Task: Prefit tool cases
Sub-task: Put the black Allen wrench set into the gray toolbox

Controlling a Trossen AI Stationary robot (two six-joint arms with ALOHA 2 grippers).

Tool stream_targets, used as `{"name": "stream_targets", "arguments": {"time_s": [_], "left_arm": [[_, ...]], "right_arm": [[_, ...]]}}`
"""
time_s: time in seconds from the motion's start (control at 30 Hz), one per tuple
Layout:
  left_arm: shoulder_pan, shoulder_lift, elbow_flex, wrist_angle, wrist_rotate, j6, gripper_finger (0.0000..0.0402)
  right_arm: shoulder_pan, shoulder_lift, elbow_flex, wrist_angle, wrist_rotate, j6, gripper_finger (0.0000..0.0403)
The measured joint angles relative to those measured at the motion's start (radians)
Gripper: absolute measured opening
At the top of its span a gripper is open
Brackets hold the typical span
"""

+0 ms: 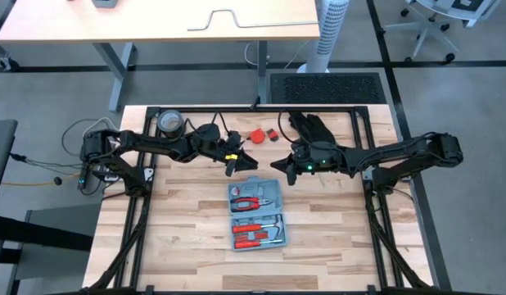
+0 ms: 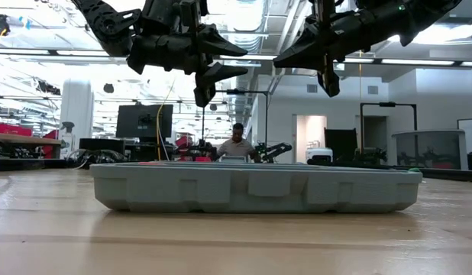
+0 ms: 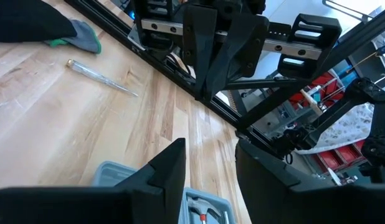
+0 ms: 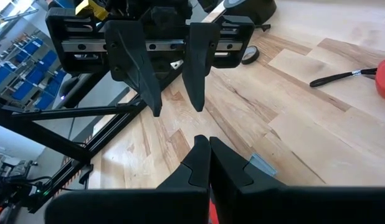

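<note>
Mid-table, toward the front edge, the light-blue tool case (image 1: 257, 215) lies open and flat on the wooden table (image 1: 179, 246), w/ red-handled tools (image 1: 255, 235) sitting in its slots. Left gripper (image 1: 231, 166) hovers above the boards just behind the case's back-left corner, fingers (image 3: 171, 168) parted by a narrow gap, nothing held. Right gripper (image 1: 283, 166) hangs near the back-right corner, fingers (image 4: 199, 158) pressed together, empty. Both are clear of the case, facing each other. Black glove (image 1: 312, 127), red item (image 1: 259, 135) & tape roll (image 1: 169, 122) lie along the back edge.
</note>
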Motion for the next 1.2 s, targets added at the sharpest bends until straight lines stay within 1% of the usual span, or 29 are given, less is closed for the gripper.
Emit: {"name": "stream_targets", "arguments": {"time_s": [0.77, 0.83, 0.9, 0.97, 1.03, 1.13, 1.2], "left_arm": [[0.001, 0.000, 0.000, 0.000, -0.020, 0.016, 0.0130], [0.015, -0.001, 0.000, -0.002, -0.017, 0.031, 0.0130], [0.039, -0.003, 0.000, -0.006, -0.012, 0.072, 0.0130], [0.069, -0.003, 0.000, -0.018, -0.013, 0.105, 0.0130], [0.102, -0.003, 0.002, -0.048, -0.012, 0.140, 0.0130], [0.146, -0.003, 0.034, -0.166, -0.011, 0.242, 0.0130], [0.167, -0.003, 0.075, -0.298, -0.023, 0.349, 0.0130]], "right_arm": [[-0.003, -0.005, 0.000, -0.020, 0.000, 0.000, 0.0011], [-0.014, -0.031, 0.000, -0.076, 0.004, -0.012, 0.0011], [-0.038, -0.075, 0.001, -0.156, 0.038, -0.024, 0.0011], [-0.074, -0.122, 0.001, -0.242, 0.063, -0.035, 0.0011], [-0.119, -0.169, 0.001, -0.317, 0.063, -0.054, 0.0011], [-0.180, -0.223, 0.002, -0.412, 0.056, -0.050, 0.0011], [-0.204, -0.229, 0.001, -0.479, 0.056, -0.045, 0.0011]]}}
